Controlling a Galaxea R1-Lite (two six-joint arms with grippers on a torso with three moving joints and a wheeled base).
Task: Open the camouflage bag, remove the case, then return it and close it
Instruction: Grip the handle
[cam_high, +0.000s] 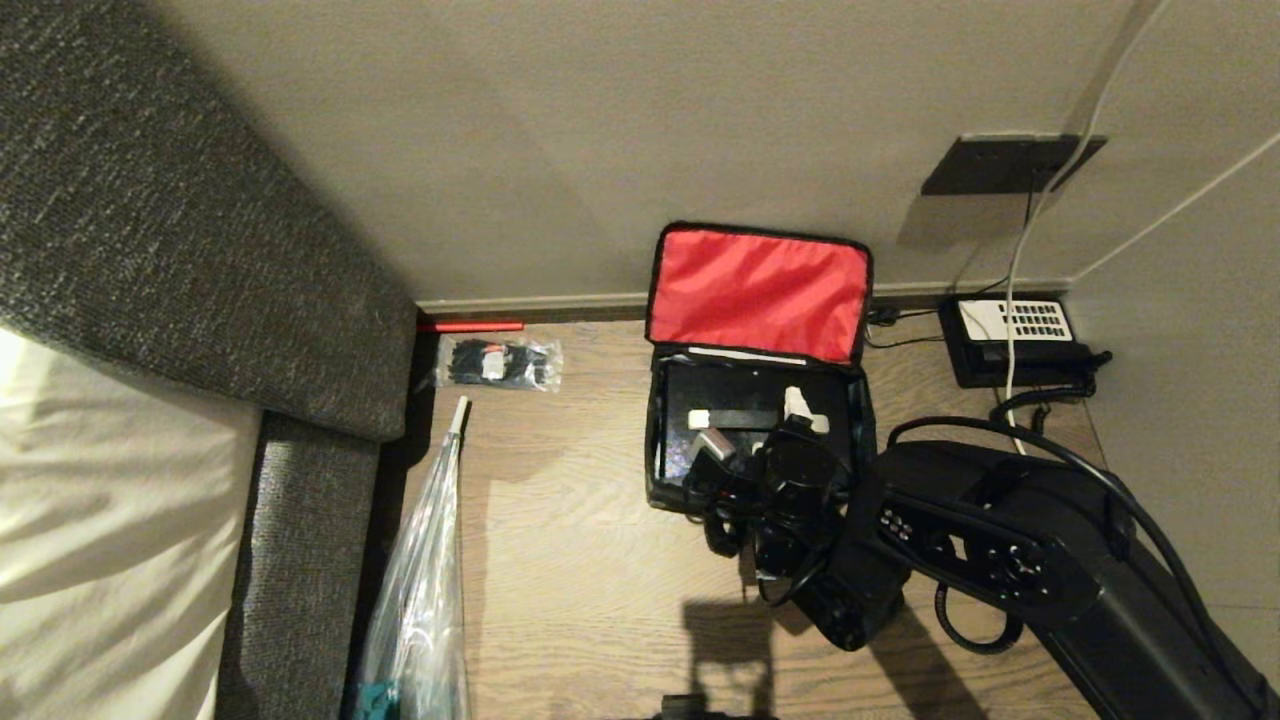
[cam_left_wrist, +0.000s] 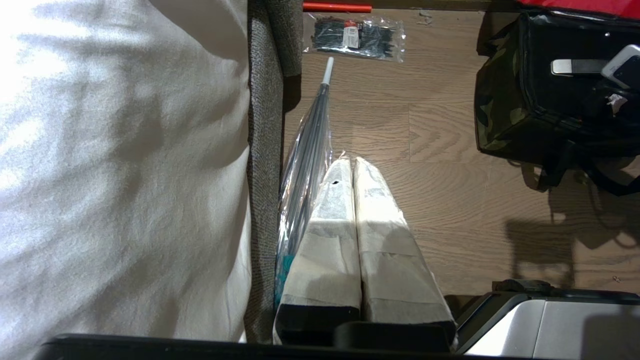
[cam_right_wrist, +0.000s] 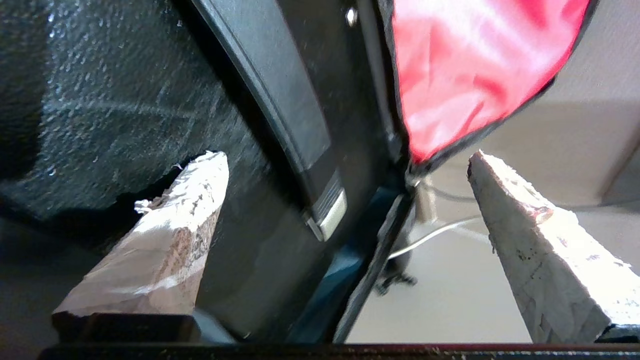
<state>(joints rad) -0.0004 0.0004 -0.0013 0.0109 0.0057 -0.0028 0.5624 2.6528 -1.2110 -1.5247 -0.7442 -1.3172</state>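
Observation:
The camouflage bag (cam_high: 662, 470) stands open on the wooden floor against the wall, its red lid lining (cam_high: 760, 295) propped upright. The flat black case (cam_high: 740, 385) lies inside it, with a silver clip on top. My right gripper (cam_high: 757, 425) hangs over the bag's opening, open and holding nothing. In the right wrist view the gripper (cam_right_wrist: 345, 160) spans the case (cam_right_wrist: 150, 90) and the bag's side, below the red lining (cam_right_wrist: 460, 65). My left gripper (cam_left_wrist: 352, 165) is parked low beside the bed, shut and empty, with the bag (cam_left_wrist: 500, 100) off to its side.
A black telephone (cam_high: 1010, 330) with a white cord sits in the corner right of the bag. A long clear folded umbrella (cam_high: 420, 600) and a packet of black ties (cam_high: 497, 363) lie left of it. The grey upholstered bed (cam_high: 150, 250) fills the left side.

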